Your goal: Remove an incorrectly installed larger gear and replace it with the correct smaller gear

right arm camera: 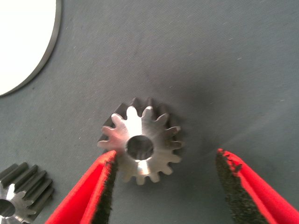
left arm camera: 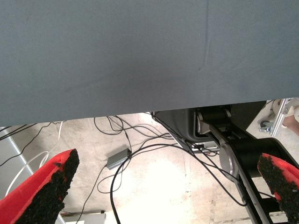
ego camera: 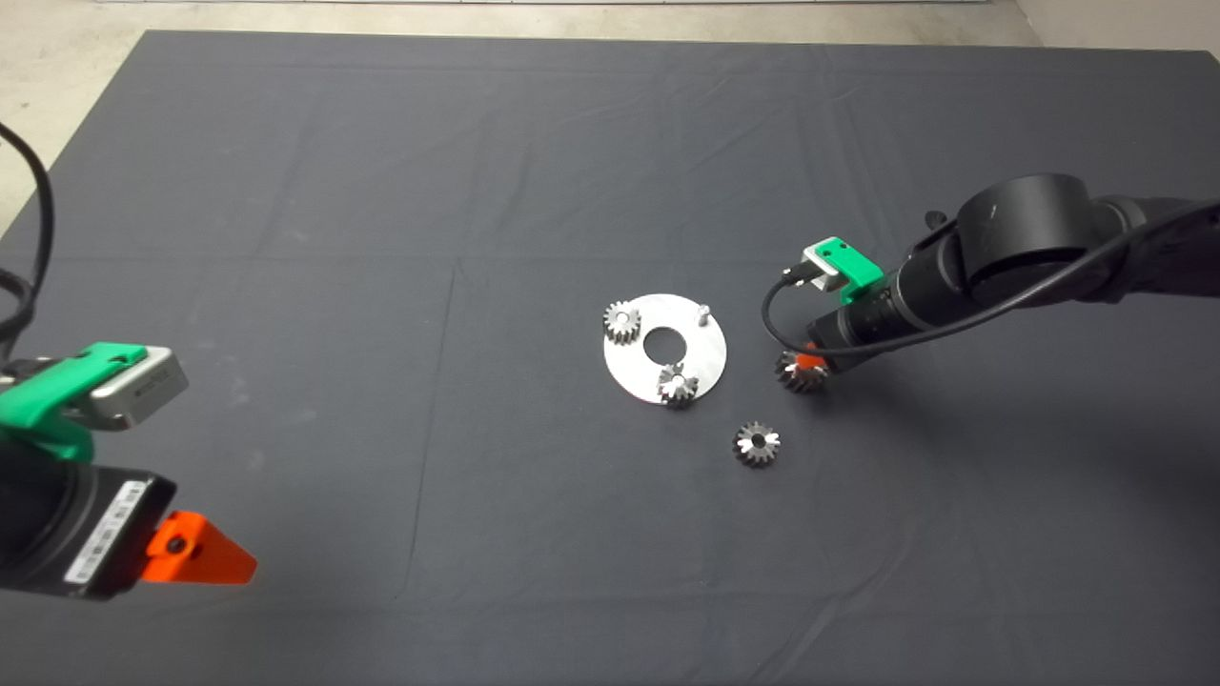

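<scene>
Right gripper [ego camera: 803, 367] is down at the mat [ego camera: 381, 238] just off the plate's [ego camera: 710, 357] edge, fingers apart, straddling the larger gear [right arm camera: 140, 145]. That gear lies flat on the mat, not clamped: one pad [right arm camera: 105, 186] overlaps its rim in the wrist view, though I can't tell if it touches; the other stands clear on the far side.

The smaller gear [ego camera: 757, 443] also lies flat on the mat, near the gripper, on its side nearer the camera, also off the plate. It's the dark gear [right arm camera: 21, 193] at the edge of the right wrist view.

Plate status: 2 pale gears [ego camera: 621, 322] [ego camera: 678, 385] seated on it and 1 bare pin [ego camera: 702, 312] standing free on the rim nearest the gripper.

My read: removal looks done, since the larger gear is off and its pin is empty. Left to do: move across to the smaller gear, grip it, line its bore up over the bare pin, and seat it so it meshes.

Risk I'd flag: the two loose gears differ in size, so mind not to grab the wrong one.

Left gripper [ego camera: 205, 557] is parked well away at the lower left edge, fingers apart, nothing held.
</scene>
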Action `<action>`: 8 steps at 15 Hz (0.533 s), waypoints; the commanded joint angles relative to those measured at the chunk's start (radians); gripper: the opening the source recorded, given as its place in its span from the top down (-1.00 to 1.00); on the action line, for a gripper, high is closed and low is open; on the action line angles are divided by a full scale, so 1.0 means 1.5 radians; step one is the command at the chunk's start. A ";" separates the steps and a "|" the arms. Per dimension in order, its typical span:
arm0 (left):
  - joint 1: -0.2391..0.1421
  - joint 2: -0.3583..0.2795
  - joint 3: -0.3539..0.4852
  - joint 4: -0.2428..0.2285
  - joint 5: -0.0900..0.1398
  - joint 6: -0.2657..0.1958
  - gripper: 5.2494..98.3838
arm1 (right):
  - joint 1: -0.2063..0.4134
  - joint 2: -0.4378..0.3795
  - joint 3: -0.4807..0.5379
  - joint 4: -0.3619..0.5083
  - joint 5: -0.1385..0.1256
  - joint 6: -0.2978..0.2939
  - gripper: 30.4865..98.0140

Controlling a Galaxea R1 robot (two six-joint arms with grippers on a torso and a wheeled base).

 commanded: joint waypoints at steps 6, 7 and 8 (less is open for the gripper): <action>-0.008 0.000 0.008 -0.011 0.024 -0.004 -1.00 | 0.121 -0.005 0.157 0.070 -0.026 0.078 0.01; -0.008 0.000 0.008 -0.011 0.024 -0.004 -1.00 | 0.122 -0.005 0.169 0.070 -0.026 0.078 -0.09; -0.008 0.000 0.008 -0.011 0.024 -0.004 -1.00 | 0.120 -0.002 0.177 0.070 -0.026 0.076 -0.09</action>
